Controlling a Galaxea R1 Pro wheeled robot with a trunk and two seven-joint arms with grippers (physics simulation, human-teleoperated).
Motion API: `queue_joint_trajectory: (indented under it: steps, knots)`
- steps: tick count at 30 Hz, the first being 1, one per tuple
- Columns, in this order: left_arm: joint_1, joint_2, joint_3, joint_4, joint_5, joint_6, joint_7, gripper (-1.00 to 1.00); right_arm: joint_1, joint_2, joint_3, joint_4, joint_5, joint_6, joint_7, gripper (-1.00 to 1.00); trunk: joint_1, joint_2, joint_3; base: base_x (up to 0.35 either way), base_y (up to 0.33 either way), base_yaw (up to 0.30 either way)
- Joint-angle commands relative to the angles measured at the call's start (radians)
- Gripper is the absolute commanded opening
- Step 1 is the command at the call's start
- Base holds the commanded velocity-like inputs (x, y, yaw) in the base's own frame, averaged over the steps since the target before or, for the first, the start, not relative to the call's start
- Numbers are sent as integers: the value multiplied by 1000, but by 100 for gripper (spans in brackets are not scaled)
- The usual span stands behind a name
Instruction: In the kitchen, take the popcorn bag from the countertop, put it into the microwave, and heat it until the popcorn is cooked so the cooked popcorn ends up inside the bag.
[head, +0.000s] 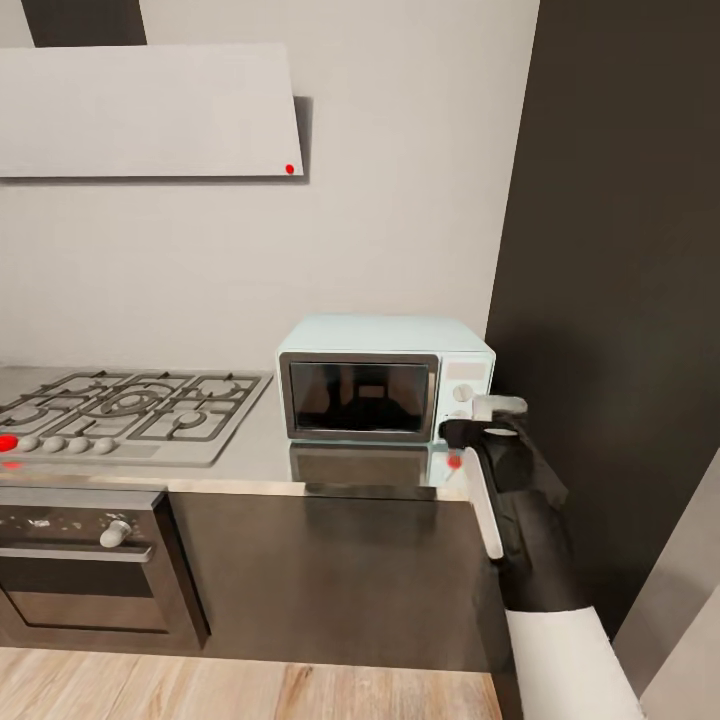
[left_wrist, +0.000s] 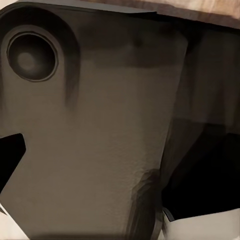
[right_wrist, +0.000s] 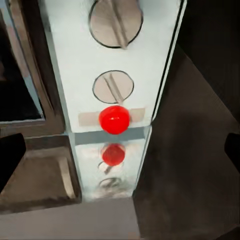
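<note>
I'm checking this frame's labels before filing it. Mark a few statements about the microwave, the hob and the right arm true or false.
1. The pale mint-blue microwave has its dark glass door closed. True.
2. The round indicator light under the two knobs is green. False: it is red.
3. The right gripper is at the microwave's control panel. True.
4. The steel gas hob is to the right of the microwave. False: it is to its left.
5. The microwave stands on the wooden floor. False: it stands on the grey steel countertop.

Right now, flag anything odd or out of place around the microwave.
Nothing stands out. The microwave sits squarely on the countertop, door shut, its round indicator light glowing red below the two knobs. The right claw hovers by that panel.
</note>
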Motion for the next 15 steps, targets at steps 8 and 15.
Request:
queue_joint_trajectory:
  steps: [8,15]
  knots:
    - [0,0,0,-1,8,-1,-1,100,-61,1,12,77,3,-33,-14,100,0,-1,-1,0,0,0]
    - [0,0,0,-1,8,-2,-2,100,-61,1,75,50,10,-34,-16,100,0,-1,-1,0,0,0]
